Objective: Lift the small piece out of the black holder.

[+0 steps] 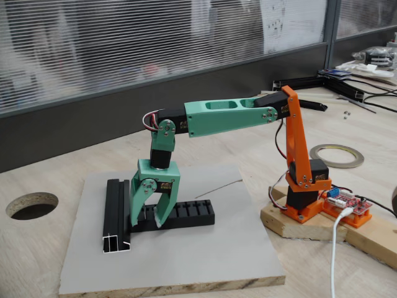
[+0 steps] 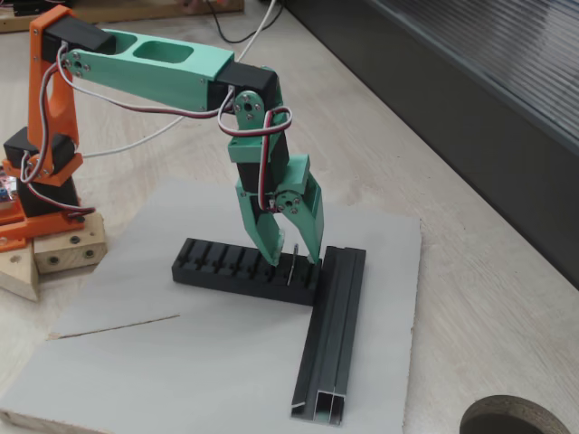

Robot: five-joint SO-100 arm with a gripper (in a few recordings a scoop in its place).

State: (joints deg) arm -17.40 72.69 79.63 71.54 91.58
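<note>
The green gripper [image 2: 291,255] points straight down over the end of the black holder [image 2: 231,267] that lies nearest the black U-channel rail [image 2: 333,336]. In this fixed view its two fingers stand some way apart, their tips just above the holder's top, and the small piece [image 2: 293,265] shows as a thin pale sliver standing upright between them, its lower end reaching down to the slotted top. The fingers do not press on the sliver; they stand clear on either side of it. In the other fixed view the gripper [image 1: 147,218] hides that end of the holder [image 1: 186,214], and the sliver is not made out.

As a judgement, the approach is done and the grasp is at hand, while the lift itself is not yet done: the piece's foot appears level with the slots.

Outward, the holder and rail sit on a grey board [image 1: 205,261], where a long thin cut [image 1: 218,188] lies well apart from the work. The orange base [image 1: 304,186] stands on a wooden block [image 1: 291,225] beside the board.
</note>
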